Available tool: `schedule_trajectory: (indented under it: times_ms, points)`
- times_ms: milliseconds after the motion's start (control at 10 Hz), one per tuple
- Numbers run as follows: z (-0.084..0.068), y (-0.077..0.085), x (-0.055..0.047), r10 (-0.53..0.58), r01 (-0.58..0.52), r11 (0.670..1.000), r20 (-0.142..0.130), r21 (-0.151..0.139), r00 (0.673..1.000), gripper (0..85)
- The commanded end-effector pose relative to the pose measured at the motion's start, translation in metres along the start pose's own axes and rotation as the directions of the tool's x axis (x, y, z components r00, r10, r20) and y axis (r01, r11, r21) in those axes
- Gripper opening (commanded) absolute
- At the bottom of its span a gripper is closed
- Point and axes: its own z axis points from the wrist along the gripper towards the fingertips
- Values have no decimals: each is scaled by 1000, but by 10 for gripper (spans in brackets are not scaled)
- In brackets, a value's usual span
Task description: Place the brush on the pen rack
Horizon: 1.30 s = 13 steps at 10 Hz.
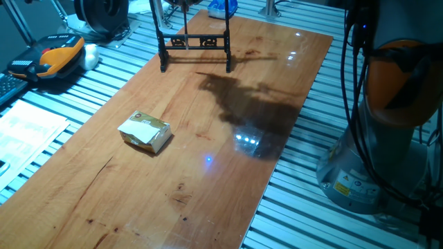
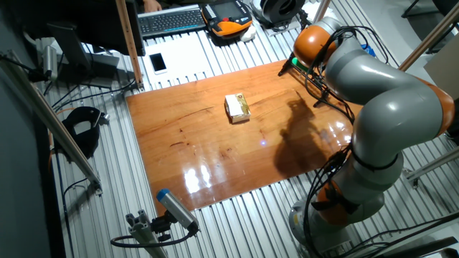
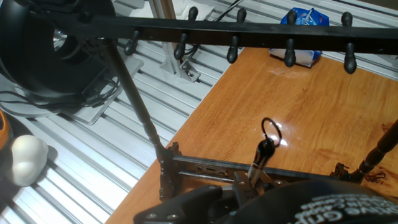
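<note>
In the hand view the pen rack's black top bar (image 3: 249, 31) with hanging pegs runs across the top. Its left upright slants down to a carved lower crossbar (image 3: 205, 167). My gripper (image 3: 252, 185) is at the bottom edge, shut on the brush. The brush's loop end (image 3: 268, 132) sticks up from between the fingers, just in front of the lower crossbar and below the top bar. The bristle tip is hidden. In one fixed view the pen rack (image 1: 195, 41) stands at the board's far end, and the gripper is out of that frame. In the other fixed view the arm (image 2: 358, 72) covers the rack.
A yellowish box (image 1: 144, 131) lies mid-board and also shows in the other fixed view (image 2: 237, 107). A blue packet (image 3: 303, 18) lies behind the rack. A white ball (image 3: 25, 158), an orange-black pendant (image 1: 52, 59) and a black round device (image 3: 43, 56) lie off the board's left edge.
</note>
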Motion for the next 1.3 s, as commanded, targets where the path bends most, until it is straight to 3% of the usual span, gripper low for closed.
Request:
schedule_trajectory:
  times_ms: [0,200,300,700,800,900,1200]
  points:
    - [0,0,0,-2,2,1000,-2,0,1000,170]
    - [-1,0,0,-8,8,1000,-4,4,1000,170]
    - [-2,0,0,-14,14,1000,-12,0,1000,0]
    - [-1,0,1,-30,30,999,-36,-12,999,0]
    - [-2,0,1,-29,26,999,-69,-41,997,0]
    - [-1,0,2,-26,17,997,-123,-76,992,0]
    - [-2,0,4,-64,42,993,-200,-110,978,0]
